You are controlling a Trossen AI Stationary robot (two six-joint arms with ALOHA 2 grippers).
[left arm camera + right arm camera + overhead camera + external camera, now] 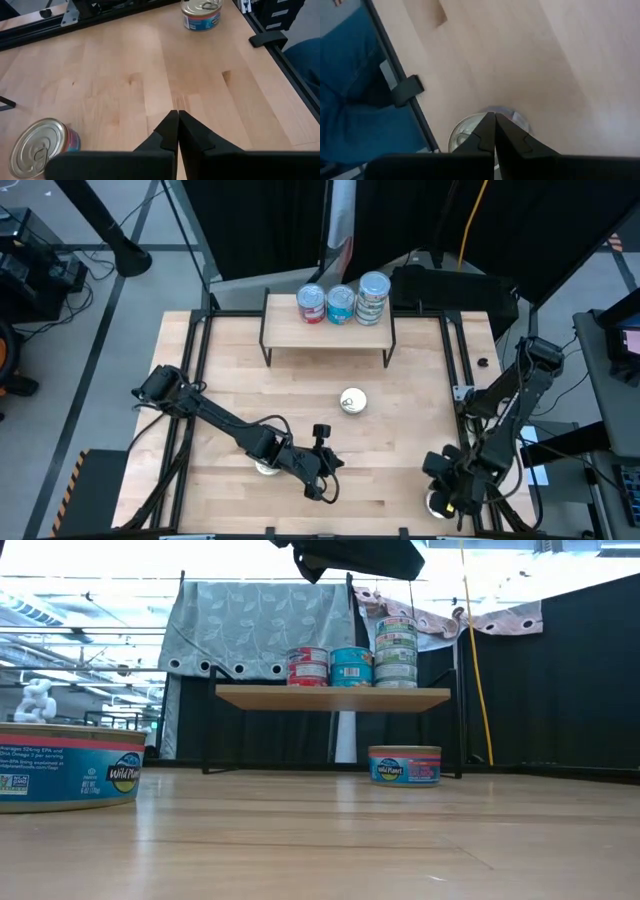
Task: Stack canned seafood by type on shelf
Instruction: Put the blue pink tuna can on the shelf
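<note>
On the shelf (328,327) at the table's far edge stand three stacks of canned seafood: red (312,304), blue (341,304) and green-and-white (373,298). One tin (353,401) sits on its base at mid-table, and another (265,468) is half hidden under my left arm. My left gripper (177,131) is shut with nothing in it, over bare wood near the front edge. My right gripper (494,131) is shut above a tin (465,136) at the near right corner.
Black rails (452,360) run along both sides of the table. A person's blue trouser leg (350,85) shows just beyond the near right edge. Bare wood lies between the shelf and the near tins.
</note>
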